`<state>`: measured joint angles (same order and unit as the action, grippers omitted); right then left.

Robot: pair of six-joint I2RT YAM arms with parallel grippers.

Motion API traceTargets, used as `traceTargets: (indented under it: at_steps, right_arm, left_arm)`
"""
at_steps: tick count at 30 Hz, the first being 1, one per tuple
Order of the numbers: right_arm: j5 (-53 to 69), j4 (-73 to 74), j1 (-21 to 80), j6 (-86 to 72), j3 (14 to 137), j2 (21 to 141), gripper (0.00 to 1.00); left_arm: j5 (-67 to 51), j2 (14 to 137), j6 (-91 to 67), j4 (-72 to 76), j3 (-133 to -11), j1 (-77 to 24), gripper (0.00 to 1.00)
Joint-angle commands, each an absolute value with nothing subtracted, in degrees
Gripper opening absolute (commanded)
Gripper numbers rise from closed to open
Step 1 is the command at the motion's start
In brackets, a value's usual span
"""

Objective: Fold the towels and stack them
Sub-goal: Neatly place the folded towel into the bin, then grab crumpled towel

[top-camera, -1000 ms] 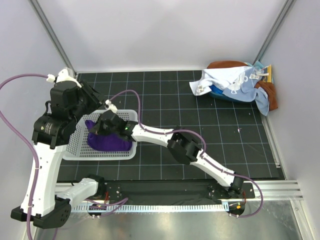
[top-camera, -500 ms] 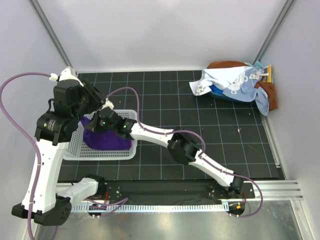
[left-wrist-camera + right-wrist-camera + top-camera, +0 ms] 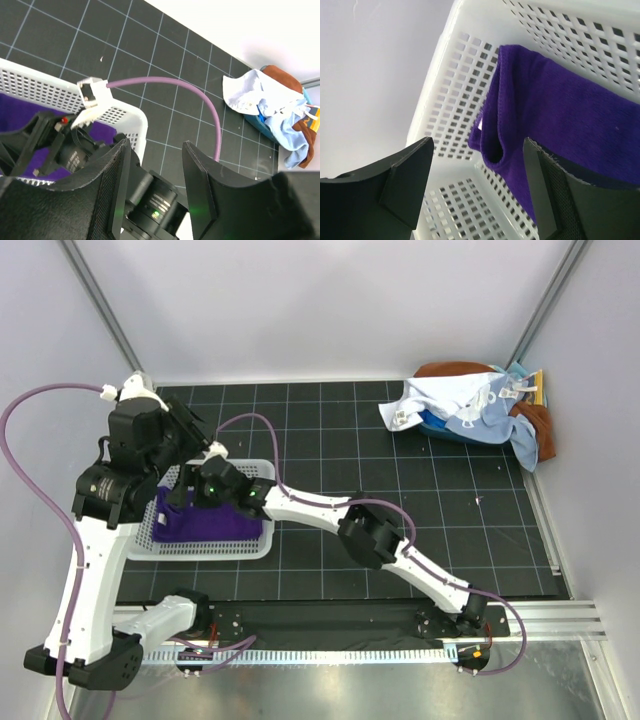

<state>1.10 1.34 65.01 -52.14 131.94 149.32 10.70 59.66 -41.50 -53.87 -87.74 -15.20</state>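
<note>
Progress slight: purple towel (image 3: 205, 523) in basket (image 3: 262, 472) at nine o'clock, heap (image 3: 465, 415) at two o'clock unfolded; right gripper (image 3: 479, 145) jaws wide, left gripper (image 3: 156, 150) jaws part-open, both empty

Purple towel (image 3: 215, 525) in basket (image 3: 200, 548), pile (image 3: 465, 410) apart

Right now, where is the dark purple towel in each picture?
Top external: the dark purple cloth towel lies left of centre, inside the white slotted plastic basket.
Left wrist: the towel shows as a purple patch at the far left edge, inside the basket.
Right wrist: the towel fills the right half, lying in the basket.
Shared landmark: the basket.
</note>
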Motion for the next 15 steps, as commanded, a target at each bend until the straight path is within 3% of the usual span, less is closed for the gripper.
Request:
traceTargets:
  at_steps: [1, 15]
  right_arm:
    - [0.26, -2.89, 64.86, -47.73, 128.24, 138.36, 0.79]
    - [-5.97, -7.21, 62.85, -40.7, 106.28, 116.84, 0.79]
  left_arm:
    - [9.49, 59.94, -40.61, -50.8, -90.35, -15.03, 0.5]
    - [2.99, 63.81, -40.25, -49.84, -100.81, -15.03, 0.5]
